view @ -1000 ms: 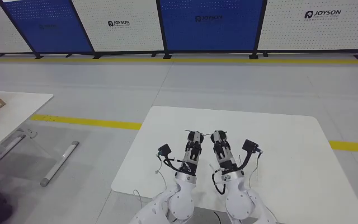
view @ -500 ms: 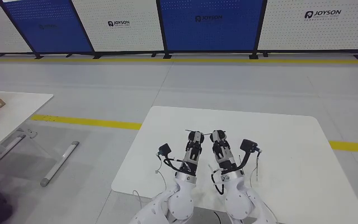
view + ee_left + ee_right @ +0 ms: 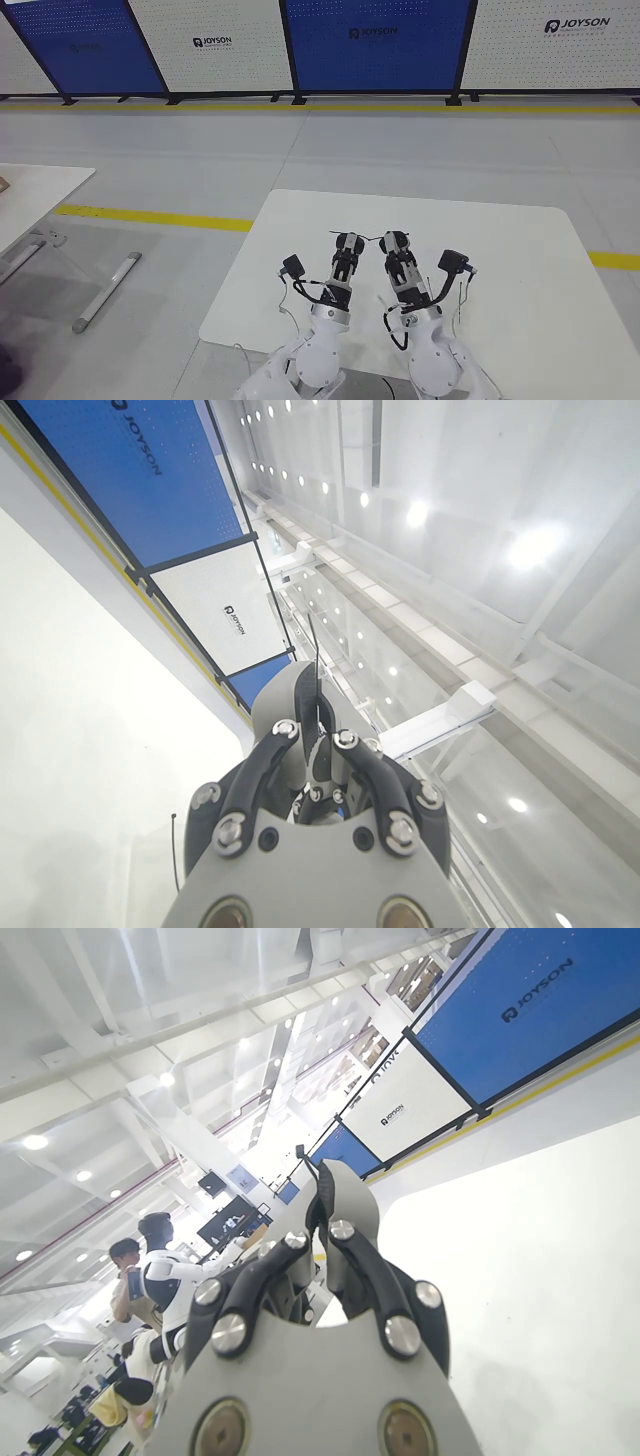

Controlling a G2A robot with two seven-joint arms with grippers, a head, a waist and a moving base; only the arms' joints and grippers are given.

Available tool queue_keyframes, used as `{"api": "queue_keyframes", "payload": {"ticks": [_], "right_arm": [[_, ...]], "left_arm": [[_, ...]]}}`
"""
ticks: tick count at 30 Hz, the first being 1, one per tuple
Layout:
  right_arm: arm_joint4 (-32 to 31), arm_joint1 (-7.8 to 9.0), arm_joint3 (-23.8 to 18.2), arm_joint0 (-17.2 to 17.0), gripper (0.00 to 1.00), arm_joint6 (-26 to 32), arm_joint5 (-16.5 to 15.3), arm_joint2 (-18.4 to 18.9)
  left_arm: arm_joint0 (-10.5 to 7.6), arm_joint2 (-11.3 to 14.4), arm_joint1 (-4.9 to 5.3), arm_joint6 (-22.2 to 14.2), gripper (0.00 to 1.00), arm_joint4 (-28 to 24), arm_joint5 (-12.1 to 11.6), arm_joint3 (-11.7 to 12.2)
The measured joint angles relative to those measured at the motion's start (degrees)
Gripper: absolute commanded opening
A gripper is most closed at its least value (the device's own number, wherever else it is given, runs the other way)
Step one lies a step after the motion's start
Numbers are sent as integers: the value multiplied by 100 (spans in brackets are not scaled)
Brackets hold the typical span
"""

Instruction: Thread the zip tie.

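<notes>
In the left wrist view the left gripper [image 3: 315, 685] has its two fingers pressed together on the zip tie [image 3: 313, 640]. The tie is a thin, flat black plastic strap, and its narrow tail pokes straight out beyond the fingertips. The fingers have smooth grey shells and black ribbed pads, and they hang on black link bars pinned with shiny round-headed bolts. A plain white table [image 3: 75, 700] lies off to one side below. The right wrist view gives the strap's other end. There the right gripper [image 3: 322, 1183], built the same way, is clamped on the strap just behind its small square head, which sticks out past the tips. The table's matte top and rounded corner show beyond it. The top view adds how the two stand to each other. Both grippers [image 3: 347, 243] [image 3: 392, 242] sit side by side over the near half of the table [image 3: 500, 260], tips close but apart, pointing away from the robot. From up there the strap is a hair-thin dark line by the tips. I cannot tell whether one piece runs between both grippers.
</notes>
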Motion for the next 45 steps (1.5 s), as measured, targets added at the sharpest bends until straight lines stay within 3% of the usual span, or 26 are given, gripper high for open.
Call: {"api": "queue_keyframes", "payload": {"ticks": [3,7,14,28,32,40,45], "right_arm": [[6,2,-8,-13,0,-8,-19,8],[-162,10,2,-18,0,-57,50,26],[-506,12,3,-39,0,-234,257,20],[-378,18,-51,-80,0,-43,239,50],[-357,20,-70,-83,9,-10,245,58],[-336,26,-95,-70,7,62,249,85],[-329,28,-98,-63,12,88,261,94]], "left_arm": [[13,-45,-21,-99,0,-169,5,-19],[-11,-76,-28,-5,0,205,66,37],[-10,-74,-28,-8,0,163,64,35],[-10,-74,-28,-8,0,164,64,35],[-10,-74,-28,-8,0,164,64,35],[-10,-74,-28,-8,0,164,64,35],[-10,-74,-28,-8,0,164,64,35]]}}
